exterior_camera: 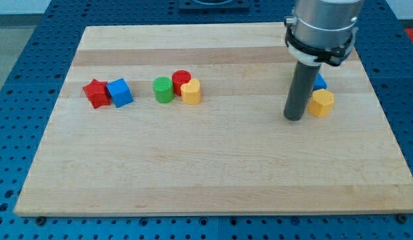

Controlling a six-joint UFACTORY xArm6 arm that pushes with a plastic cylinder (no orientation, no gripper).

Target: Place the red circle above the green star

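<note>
my tip [294,119] just left of yellow hexagon [321,103], touching or not: can't tell. No jaws on rod. red circle [181,78] well left.

A lab bench: wooden board [213,167] on a blue perforated table [20,67]; robot arm [323,27] above

You could see only a corner of a blue block [320,82] behind the rod; its shape stayed unclear. The arm was cut off at the view's top.
</note>
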